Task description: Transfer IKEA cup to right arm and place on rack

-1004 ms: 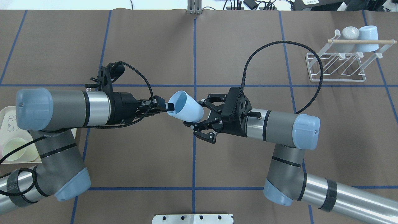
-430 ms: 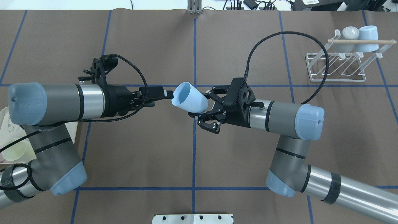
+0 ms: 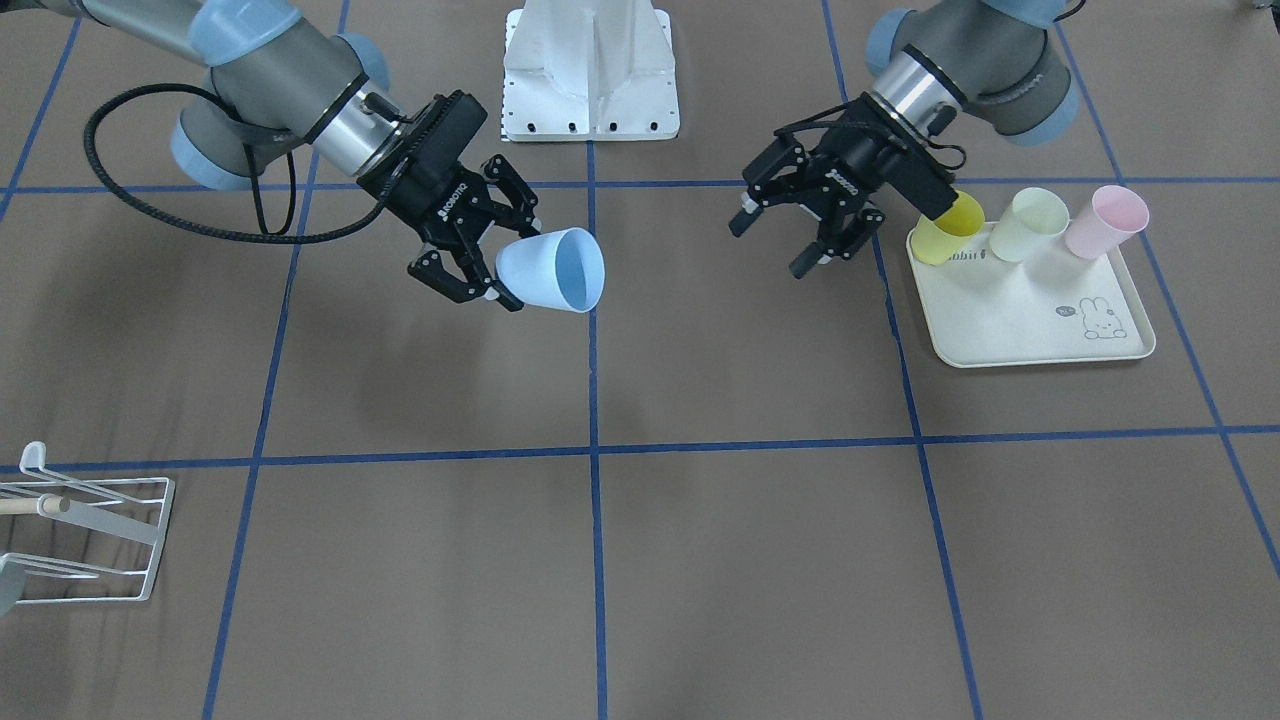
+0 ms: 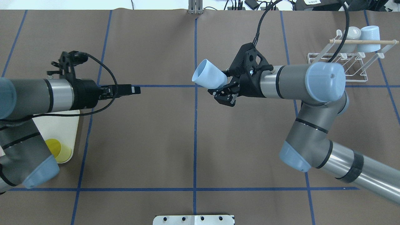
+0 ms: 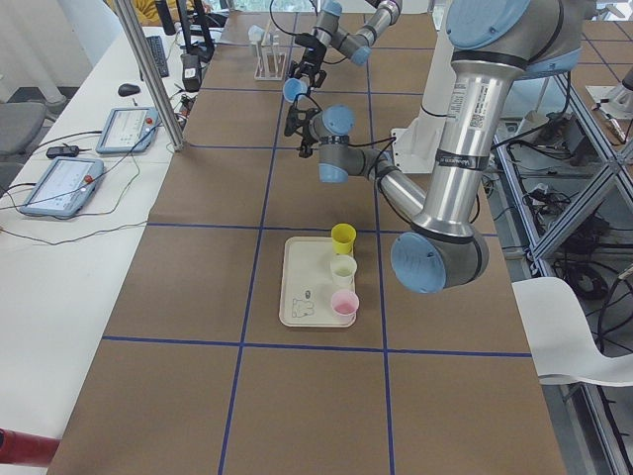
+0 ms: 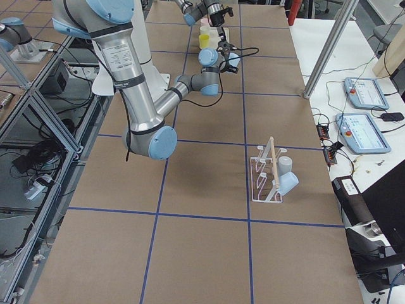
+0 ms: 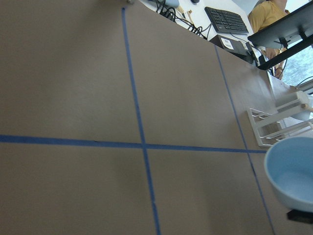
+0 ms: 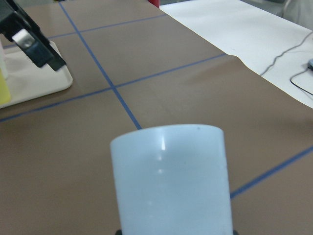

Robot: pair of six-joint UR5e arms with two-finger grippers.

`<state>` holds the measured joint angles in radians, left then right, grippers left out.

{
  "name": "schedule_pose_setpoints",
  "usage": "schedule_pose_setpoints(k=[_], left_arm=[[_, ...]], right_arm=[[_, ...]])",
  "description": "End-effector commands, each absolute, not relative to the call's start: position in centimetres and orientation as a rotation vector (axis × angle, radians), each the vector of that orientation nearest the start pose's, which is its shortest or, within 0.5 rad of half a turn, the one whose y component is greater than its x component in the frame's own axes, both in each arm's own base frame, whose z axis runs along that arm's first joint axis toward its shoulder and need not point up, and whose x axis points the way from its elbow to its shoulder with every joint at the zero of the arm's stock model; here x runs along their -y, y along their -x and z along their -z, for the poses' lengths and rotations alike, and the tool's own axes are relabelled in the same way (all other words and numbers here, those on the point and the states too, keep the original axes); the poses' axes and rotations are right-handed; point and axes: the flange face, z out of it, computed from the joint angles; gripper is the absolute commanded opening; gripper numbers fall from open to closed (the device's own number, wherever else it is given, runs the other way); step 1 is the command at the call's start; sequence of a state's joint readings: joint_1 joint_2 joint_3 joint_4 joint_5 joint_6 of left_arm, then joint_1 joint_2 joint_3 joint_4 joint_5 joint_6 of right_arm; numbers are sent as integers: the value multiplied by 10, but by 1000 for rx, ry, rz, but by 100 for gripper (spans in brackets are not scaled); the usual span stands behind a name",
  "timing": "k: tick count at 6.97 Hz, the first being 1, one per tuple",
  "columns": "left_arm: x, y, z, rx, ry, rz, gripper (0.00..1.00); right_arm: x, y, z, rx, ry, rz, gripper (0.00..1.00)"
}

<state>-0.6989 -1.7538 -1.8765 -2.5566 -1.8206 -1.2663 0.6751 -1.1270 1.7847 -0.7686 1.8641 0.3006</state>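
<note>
A robot lab is being shown. Two industrial arms are being run from a white base at a long table, which is being kept under brown paper gridded with blue tape. Wired control tablets and a keyboard are being kept on a white bench across from the robot, beside a metal post. Cables are being left under the frame.
</note>
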Motion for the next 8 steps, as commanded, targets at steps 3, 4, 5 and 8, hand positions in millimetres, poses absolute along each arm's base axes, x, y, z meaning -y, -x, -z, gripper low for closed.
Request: schedule_pose_setpoints(k=[3,4,5,8], left_arm=[[450,-189,-365,-954,-711,-138,100],[455,-136,-379,-947,-721,-236,100],[452,-100,-394,-944,-724,-282,100],[451,-97,-399,-947,-712,-274,100]], right_arm=[[550,280,-235,605,-883,874,14],[569,261,-228,470,-831,982,13],[591,229,-213,254,-811,1105,10],[629,181,-255,-369,-638,1517,10]])
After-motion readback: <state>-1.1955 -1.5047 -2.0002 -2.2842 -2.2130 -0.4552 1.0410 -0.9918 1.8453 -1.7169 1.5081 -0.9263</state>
